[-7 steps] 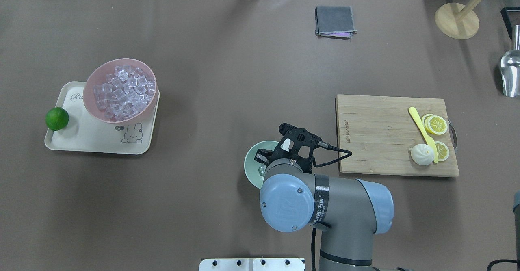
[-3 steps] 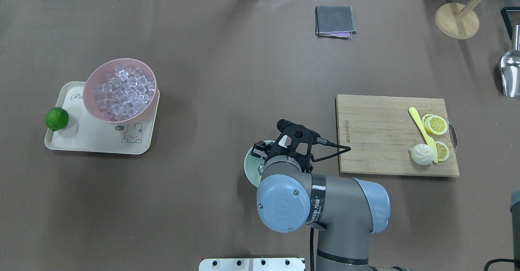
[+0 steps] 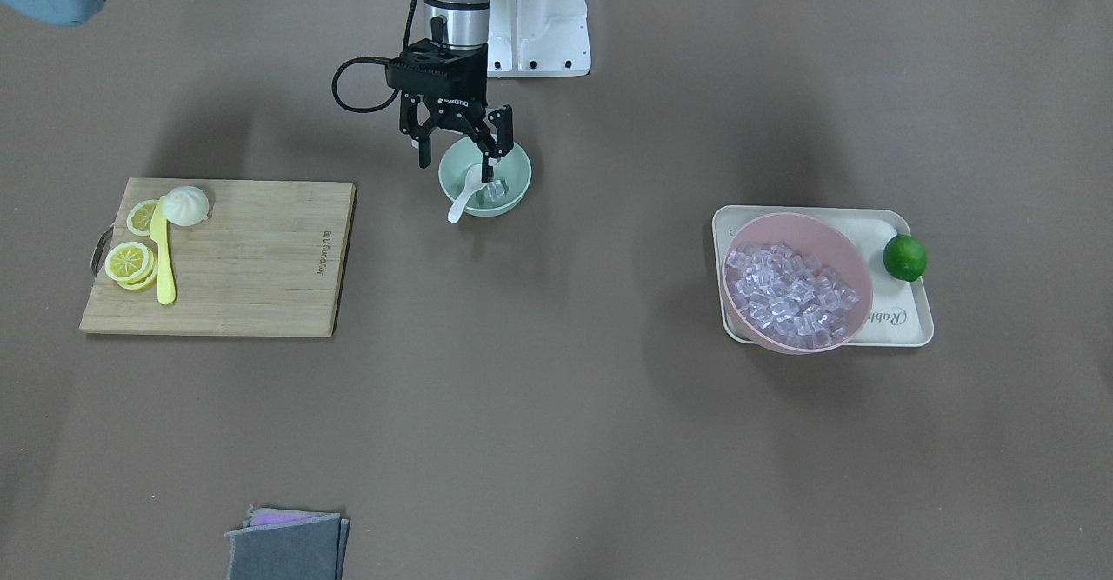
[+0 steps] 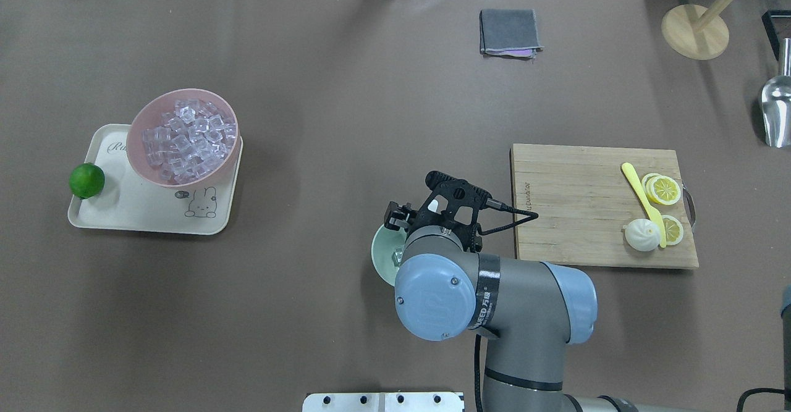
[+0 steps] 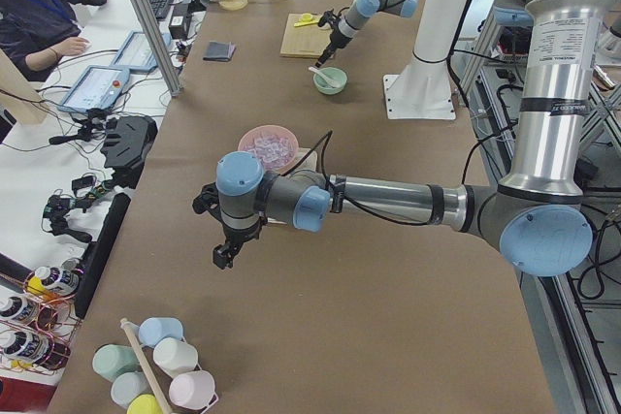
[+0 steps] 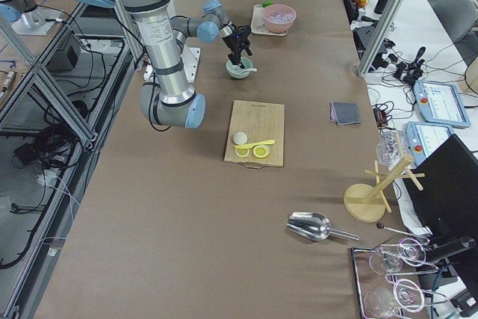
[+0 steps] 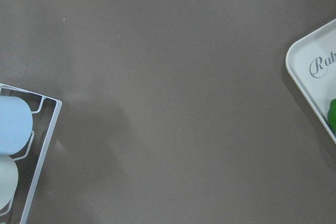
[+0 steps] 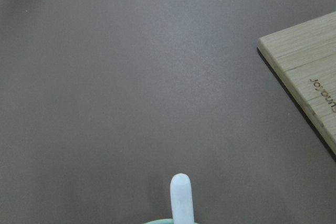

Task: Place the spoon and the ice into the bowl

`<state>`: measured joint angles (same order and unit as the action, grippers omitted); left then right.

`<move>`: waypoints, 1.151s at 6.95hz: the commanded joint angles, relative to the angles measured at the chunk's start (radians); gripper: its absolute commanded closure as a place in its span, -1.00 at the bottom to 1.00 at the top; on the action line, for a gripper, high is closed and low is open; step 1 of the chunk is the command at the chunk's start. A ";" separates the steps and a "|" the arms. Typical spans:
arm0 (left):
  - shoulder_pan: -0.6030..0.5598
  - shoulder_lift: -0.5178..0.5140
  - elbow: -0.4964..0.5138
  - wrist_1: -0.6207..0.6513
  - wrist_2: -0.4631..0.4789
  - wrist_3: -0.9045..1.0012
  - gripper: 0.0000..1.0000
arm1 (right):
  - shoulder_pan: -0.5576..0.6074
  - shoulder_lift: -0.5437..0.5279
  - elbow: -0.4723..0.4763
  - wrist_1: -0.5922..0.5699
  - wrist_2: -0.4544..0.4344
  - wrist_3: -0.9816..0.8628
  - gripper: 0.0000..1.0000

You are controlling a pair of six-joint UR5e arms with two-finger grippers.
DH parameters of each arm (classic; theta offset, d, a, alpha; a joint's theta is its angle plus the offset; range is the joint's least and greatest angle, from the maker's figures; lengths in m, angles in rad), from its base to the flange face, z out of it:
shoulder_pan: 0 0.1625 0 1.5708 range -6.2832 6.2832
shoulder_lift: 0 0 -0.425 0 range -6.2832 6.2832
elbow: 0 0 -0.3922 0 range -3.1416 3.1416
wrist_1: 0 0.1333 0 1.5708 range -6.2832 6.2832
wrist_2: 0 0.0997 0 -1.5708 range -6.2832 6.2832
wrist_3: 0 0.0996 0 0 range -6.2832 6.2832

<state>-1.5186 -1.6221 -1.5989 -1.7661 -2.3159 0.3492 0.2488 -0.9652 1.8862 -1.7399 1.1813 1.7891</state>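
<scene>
hanging right over the green bowl point(image 3: 522, 168), the right claw point(image 3: 456, 156) has its two fingers spread wide and holds nothing. the white spoon point(image 3: 463, 195) sits with its scoop inside the bowl, and its handle pokes out over the rim on the side where the wooden board point(image 3: 252, 250) lies. one clear ice cube point(image 3: 496, 189) lies in the bowl just beside the scoop. both things look to be in, so the job seems about done. a bump could spoil it: one finger tip is low and very near the spoon. if the claw slides sideways before it goes up, it could catch the handle and flip the spoon out, or tip the bowl so the ice slips out too. going straight up first looks safest. far off, the pink bowl point(image 3: 732, 258) of ice sits on its tray point(image 3: 904, 326) by the lime point(image 3: 904, 257). the left claw point(image 5: 225, 254) hangs far away over the table, and i cannot tell if it is wide or closed.
</scene>
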 commanded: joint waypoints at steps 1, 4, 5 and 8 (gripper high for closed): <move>-0.002 0.004 0.005 0.005 0.009 0.001 -0.97 | 0.070 -0.004 0.004 0.009 0.067 -0.104 -1.00; -0.005 0.095 0.083 -0.054 0.022 -0.088 -0.97 | 0.119 -0.015 0.007 0.011 0.112 -0.170 -1.00; -0.009 0.081 0.099 0.033 0.020 -0.234 -0.97 | 0.153 -0.013 0.008 0.011 0.156 -0.221 -1.00; -0.026 0.123 -0.007 0.094 0.017 -0.447 -0.97 | 0.430 -0.108 0.031 0.058 0.468 -0.635 -1.00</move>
<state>-1.5396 -1.5263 -1.5691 -1.6832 -2.2956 -0.0573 0.5444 -1.0131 1.9086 -1.7175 1.4976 1.3642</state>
